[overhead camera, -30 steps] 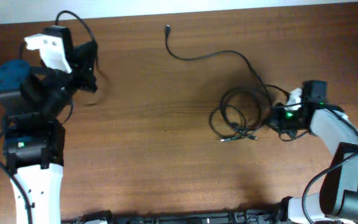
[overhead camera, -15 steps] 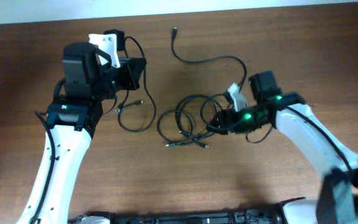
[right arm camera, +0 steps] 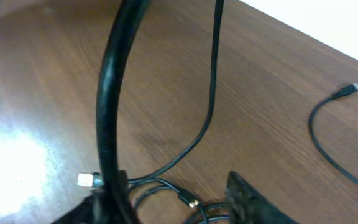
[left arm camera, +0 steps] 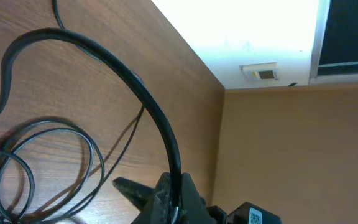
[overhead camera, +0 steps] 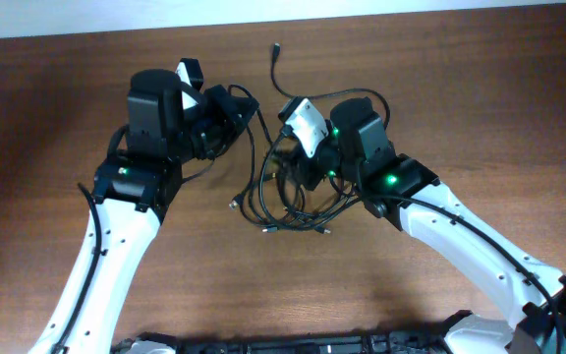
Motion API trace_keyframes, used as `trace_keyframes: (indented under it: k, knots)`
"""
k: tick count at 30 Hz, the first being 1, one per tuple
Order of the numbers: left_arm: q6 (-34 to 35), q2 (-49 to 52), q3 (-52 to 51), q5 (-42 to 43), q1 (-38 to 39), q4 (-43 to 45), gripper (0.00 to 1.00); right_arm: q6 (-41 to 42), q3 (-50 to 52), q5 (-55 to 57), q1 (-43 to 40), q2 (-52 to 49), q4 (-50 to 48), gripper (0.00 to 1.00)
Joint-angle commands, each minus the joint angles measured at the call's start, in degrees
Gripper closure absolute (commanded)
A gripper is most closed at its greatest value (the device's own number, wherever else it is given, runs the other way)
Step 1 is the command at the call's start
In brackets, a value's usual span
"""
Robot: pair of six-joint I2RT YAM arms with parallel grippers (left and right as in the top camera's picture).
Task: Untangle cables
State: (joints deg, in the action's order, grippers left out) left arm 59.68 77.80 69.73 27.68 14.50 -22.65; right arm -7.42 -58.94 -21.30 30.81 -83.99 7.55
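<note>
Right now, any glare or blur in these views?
Overhead: even light, cables legible. Left wrist: white wall blown out, cable crisp. Right wrist: glare patch on the table, near cable soft and out of focus.

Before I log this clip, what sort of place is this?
Probably an indoor robotics workbench, in a lab or office-like room. A wooden table has a left arm and a right arm reaching over it, with loose black cables between them. Behind it is a pale wall with a small fitting.
</note>
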Motion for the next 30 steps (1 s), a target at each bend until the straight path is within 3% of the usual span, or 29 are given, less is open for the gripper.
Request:
trace_keyframes:
  k: [1,2,4,6,9,15,18,19,21,23,26,27,28,29,30]
  knots:
    - [0.52,-0.22,0.15,1.31,0.13,-0.66,0.95,5.31,-0.72,2.08,0.24,-0.15,-1.88,0.96]
    - [-0.61,-0.22,0.15,-2.21,0.13,-3.19,0.79,7.65,-1.4,2.03,0.13,0.59,-2.45,0.96]
    - [-0.61,-0.22,0.15,-9.99,0.13,-9.88,0.32,8.13,-4.35,0.11,-1.07,4.33,-2.4,0.96]
    - [-0.61,-0.22,0.15,-16.72,0.13,-16.52,0.05,8.13,-7.21,0.2,-4.42,7.54,-2.43,0.96]
    - [-0.61,-0.22,0.15,-20.09,0.13,-23.37,0.01,8.13,-10.16,2.56,-17.33,10.71,-2.47,0.96]
    - [-0.59,-0.22,0.15,-20.04,0.13,-25.97,0.01,7.72,-10.4,2.56,-55.47,11.23,-2.43,0.96]
    - [-0.59,-0.22,0.15,-20.04,0.13,-25.97,0.01,7.67,-10.38,9.94,-75.84,8.33,-0.24,0.96]
    - [-0.59,-0.22,0.15,-20.04,0.13,-25.97,0.01,7.48,-10.38,12.66,-80.08,6.78,1.55,0.96]
    - [-0.59,-0.22,0.15,-20.04,0.13,-25.97,0.01,-0.5,-10.38,14.38,-86.77,2.16,4.2,0.96]
    - [-0.59,-0.22,0.15,-20.04,0.13,-25.97,0.01,-1.36,-10.38,14.49,-91.08,-4.31,6.73,0.96]
    - [-0.59,-0.22,0.15,-20.04,0.13,-25.97,0.01,-1.36,-10.38,14.49,-91.73,-12.96,10.97,0.96]
    - [-0.59,-0.22,0.15,-20.04,0.13,-25.97,0.01,-1.33,-10.38,14.47,-91.73,-14.01,11.67,0.69]
    - [-0.59,-0.22,0.15,-20.04,0.13,-25.97,0.01,-1.33,-10.43,14.47,-91.58,-14.03,11.67,0.13]
    - [-0.59,-0.22,0.15,-20.04,0.13,-25.97,0.01,-1.31,-10.54,14.47,-91.58,-13.49,11.58,0.01]
    - [-0.59,-0.22,0.15,-20.04,0.13,-25.97,0.01,-1.33,-10.54,14.47,-91.58,-11.87,11.61,0.01]
